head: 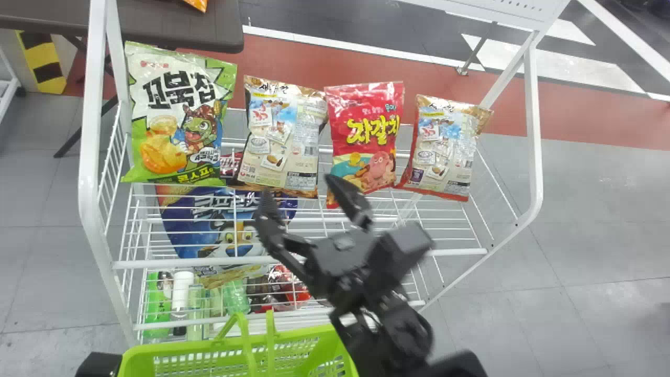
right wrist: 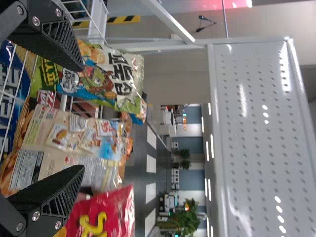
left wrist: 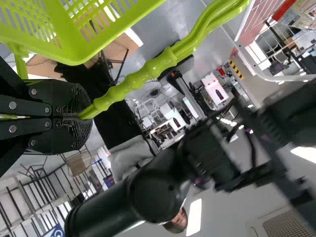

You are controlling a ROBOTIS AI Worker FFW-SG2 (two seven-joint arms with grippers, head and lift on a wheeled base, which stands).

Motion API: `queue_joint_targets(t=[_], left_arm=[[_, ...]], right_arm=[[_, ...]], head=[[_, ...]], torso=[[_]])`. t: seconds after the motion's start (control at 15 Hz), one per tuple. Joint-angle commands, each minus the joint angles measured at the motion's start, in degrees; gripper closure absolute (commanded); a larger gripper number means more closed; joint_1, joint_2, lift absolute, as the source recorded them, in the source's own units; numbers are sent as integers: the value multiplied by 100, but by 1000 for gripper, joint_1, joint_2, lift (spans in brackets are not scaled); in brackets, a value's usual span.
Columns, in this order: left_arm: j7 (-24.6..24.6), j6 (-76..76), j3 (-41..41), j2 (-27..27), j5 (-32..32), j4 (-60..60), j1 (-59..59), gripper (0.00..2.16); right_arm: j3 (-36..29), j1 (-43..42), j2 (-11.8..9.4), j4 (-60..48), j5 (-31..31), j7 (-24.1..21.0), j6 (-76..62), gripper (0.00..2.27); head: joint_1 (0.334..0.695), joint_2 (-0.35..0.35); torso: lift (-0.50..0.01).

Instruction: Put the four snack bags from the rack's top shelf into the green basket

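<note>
The right fingers (right wrist: pixel 52 197), apart before the tan snack bag (right wrist: pixel 98 140), could knock the red bag (right wrist: pixel 111 212) if advanced off-centre, while the left fingers (left wrist: pixel 74 101) clamp the basket handle (left wrist: pixel 136 79).

- Bright, even light over the rack (head: pixel 533 125) and the grey floor (head: pixel 586 220), with pale sheen on the floor to the right and a soft, dim patch nearer.
- Small highlights on the foil of the red snack bag (head: pixel 366 99).
- In the head view, the right gripper (head: pixel 299 189) and its arm are smeared by motion blur.
- Overhead, the ceiling lights (left wrist: pixel 194 217) burn out to plain white.
- White glare streaks and bright spots on the perforated panel (right wrist: pixel 256 128).
</note>
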Motion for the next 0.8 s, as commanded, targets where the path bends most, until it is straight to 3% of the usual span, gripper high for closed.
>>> queue_joint_targets(t=[0.0, 0.07, 0.2, 0.4, 0.73], left_arm=[[-5, -2, -1, 9, 0, 0, -5, 1578], [-14, -2, -1, 9, 0, 0, -14, 1578], [-66, -2, -1, 17, 9, 18, -40, 1578], [-84, -55, -62, 17, 9, 167, -128, 1578], [-119, -160, -97, 26, 53, 291, -207, 1578]], right_arm=[[359, -1042, 52, 904, -108, -1, 389, 120], [473, -1358, 114, 1159, -108, -1, 389, 120], [613, -2061, 269, 1836, -116, -1, 618, 120], [745, -2949, 269, 2873, -398, -1, 636, 120], [877, -3810, 269, 3866, -415, 218, 477, 178]], head=[[695, -331], [695, -263], [695, -201], [695, -127], [695, -88]], torso=[[0], [0], [0], [0], [0]])
